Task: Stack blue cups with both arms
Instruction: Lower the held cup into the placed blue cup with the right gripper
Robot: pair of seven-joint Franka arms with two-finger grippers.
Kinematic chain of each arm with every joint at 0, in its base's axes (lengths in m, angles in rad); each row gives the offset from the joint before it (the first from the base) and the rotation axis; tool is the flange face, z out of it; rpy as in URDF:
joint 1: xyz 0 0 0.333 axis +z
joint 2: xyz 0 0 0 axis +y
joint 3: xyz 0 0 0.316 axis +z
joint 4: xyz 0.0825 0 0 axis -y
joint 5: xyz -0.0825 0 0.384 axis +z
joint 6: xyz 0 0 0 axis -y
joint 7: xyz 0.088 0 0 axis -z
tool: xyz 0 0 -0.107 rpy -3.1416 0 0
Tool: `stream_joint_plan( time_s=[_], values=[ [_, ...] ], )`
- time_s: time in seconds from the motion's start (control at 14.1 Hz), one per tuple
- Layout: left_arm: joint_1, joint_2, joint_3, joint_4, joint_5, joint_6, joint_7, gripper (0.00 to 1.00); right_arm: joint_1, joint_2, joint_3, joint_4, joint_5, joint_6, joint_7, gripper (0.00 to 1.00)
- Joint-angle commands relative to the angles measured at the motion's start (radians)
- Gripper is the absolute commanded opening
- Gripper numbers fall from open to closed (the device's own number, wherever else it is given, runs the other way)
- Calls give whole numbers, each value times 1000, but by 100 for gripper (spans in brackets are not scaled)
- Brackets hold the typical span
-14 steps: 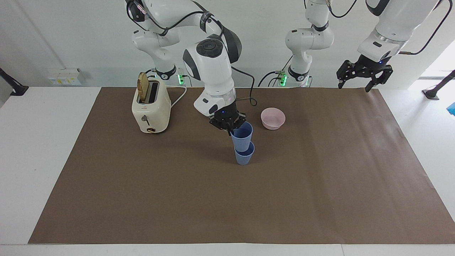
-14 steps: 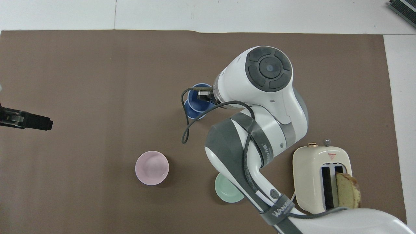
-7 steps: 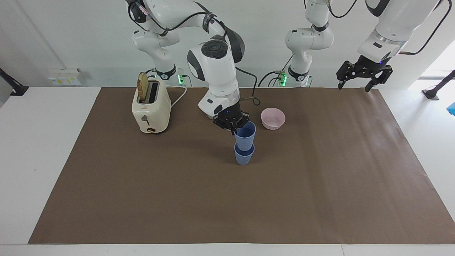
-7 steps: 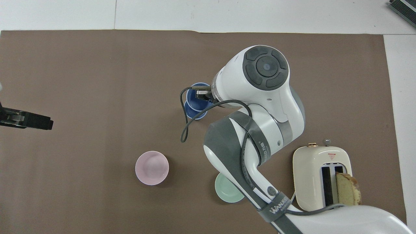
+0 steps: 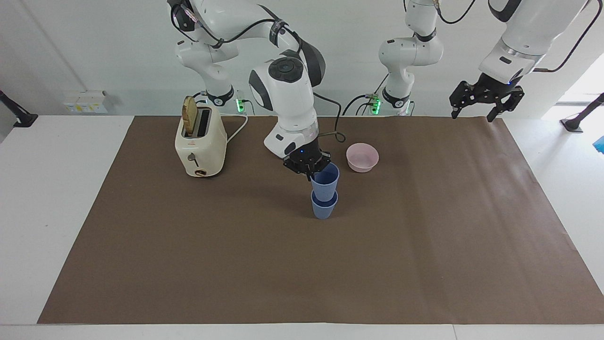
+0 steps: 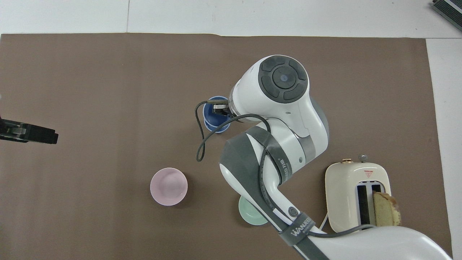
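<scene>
Near the middle of the brown-papered bench [image 5: 424, 264], the two small matte periwinkle-blue plastic tumblers are one just above the other. The lower blue cup [image 5: 323, 209] stands on the paper, and the upper blue cup [image 5: 325, 182] is held just over its mouth, its bottom still showing above the lower rim. The right claw [image 5: 309, 171] is pinched shut on the upper cup's rim at the edge nearer the robots, with the big white right arm [image 6: 278, 108] bent over the pair.

So the stacking itself looks nearly done to me. What seems left is to let the upper cup down into the lower one, release it and lift the arm away.

The left claw [image 5: 486, 97] hangs high over the left arm's end of the bench, jaws spread wide and empty, waiting.

A pale pink round bowl [image 5: 362, 157] sits beside the cups, a little nearer the robots.
</scene>
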Motion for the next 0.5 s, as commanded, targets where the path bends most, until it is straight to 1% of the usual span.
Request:
stream_joint_plan(
  time_s=[0.0, 0.43],
  values=[
    [9, -3, -6, 4, -5, -14, -8, 100, -2, 10, 7, 6, -6, 19, 16, 0],
    [11, -3, -6, 4, -5, -16, -8, 100, 1, 37, 5, 2, -11, 33, 12, 0]
  ],
)
